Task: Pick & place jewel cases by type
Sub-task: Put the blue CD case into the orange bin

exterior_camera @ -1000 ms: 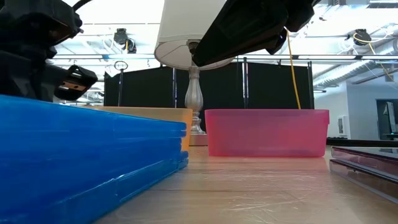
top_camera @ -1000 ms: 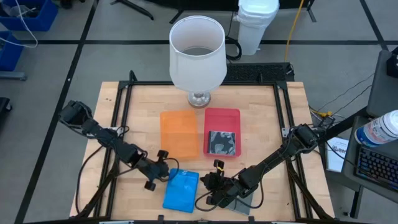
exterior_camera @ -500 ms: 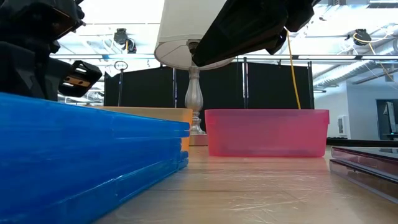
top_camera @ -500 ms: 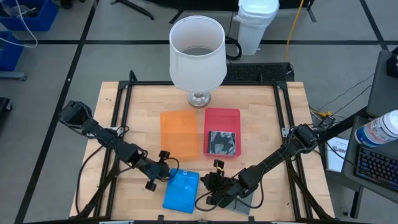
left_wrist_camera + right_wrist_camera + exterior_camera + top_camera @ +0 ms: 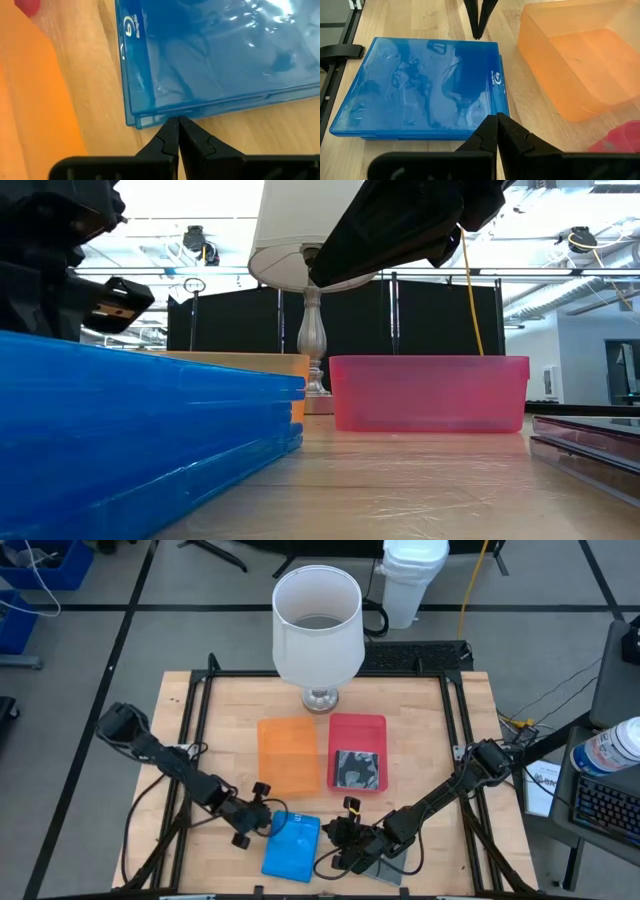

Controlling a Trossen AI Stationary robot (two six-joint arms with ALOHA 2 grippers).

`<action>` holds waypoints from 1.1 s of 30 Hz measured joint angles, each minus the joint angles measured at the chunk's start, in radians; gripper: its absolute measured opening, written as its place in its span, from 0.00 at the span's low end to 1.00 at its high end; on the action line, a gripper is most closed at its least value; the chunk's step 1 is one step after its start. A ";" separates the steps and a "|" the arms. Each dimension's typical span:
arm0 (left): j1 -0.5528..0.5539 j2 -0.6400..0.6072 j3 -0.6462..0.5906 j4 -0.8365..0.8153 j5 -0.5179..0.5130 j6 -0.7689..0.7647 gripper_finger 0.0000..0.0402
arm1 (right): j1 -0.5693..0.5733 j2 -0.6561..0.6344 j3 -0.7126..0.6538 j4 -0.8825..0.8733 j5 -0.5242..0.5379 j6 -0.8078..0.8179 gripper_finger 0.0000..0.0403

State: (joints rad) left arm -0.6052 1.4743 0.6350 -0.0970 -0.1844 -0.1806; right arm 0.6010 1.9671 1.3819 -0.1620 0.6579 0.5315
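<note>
My left gripper [image 5: 176,120] has its two fingers pressed together with nothing between them, and the tips sit right at the edge of the blue cases [image 5: 215,55], at the seam where one case lies on another. My right gripper [image 5: 496,118] is pressed together too, also empty, with its tips higher up, just beyond the opposite edge of the same stack.

From above, the blue cases [image 5: 291,846] lie at about 6 o'clock on the table [image 5: 420,710], near the front edge. My left gripper [image 5: 270,824] touches the stack at its 10 o'clock corner, and my right gripper [image 5: 335,838] is just beside its 3 o'clock side. So the stack sits between my two sets of fingers, and the left ones are closer to it. Its longer side runs roughly from 12 to 6 o'clock, slightly tilted.

The orange tray [image 5: 288,754] stands just past the stack at 12 o'clock, and the red tray [image 5: 357,724] stands just beside it on the 3 o'clock side. A dark case [image 5: 355,768] already lies inside the red tray. Another dark case [image 5: 392,868] lies on the table under my right arm, at about 5 o'clock.

I judge that the blue cases belong in the orange tray. My left fingers are closed against the stack's edge, so they would have to spread before they could pinch the top case.
</note>
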 joint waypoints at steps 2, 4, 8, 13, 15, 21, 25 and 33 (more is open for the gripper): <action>0.004 0.024 0.000 0.023 0.000 0.005 0.01 | 0.000 0.000 0.000 0.000 0.000 0.000 0.00; 0.006 0.047 0.000 0.040 0.000 0.022 0.02 | 0.000 0.000 0.000 0.000 0.000 0.002 0.00; 0.006 0.079 0.023 0.035 -0.006 0.033 0.04 | 0.000 0.000 0.000 0.000 0.000 0.002 0.00; 0.004 0.079 0.084 -0.097 -0.022 0.041 0.01 | 0.000 0.000 0.000 0.000 0.000 0.003 0.00; -0.003 0.077 0.105 -0.120 -0.047 0.041 0.01 | 0.000 0.000 0.000 0.000 0.000 0.002 0.00; -0.006 0.077 0.127 -0.101 -0.052 0.056 0.03 | 0.000 0.000 0.000 0.000 0.000 0.003 0.00; -0.001 0.083 0.127 -0.112 -0.053 0.056 0.02 | 0.000 0.000 0.000 0.000 0.000 0.003 0.00; -0.006 0.086 0.127 -0.117 -0.061 0.056 0.02 | 0.000 0.000 0.000 0.000 0.000 0.006 0.00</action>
State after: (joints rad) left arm -0.6113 1.5604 0.7620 -0.2138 -0.2459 -0.1249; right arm 0.6010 1.9671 1.3819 -0.1619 0.6579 0.5373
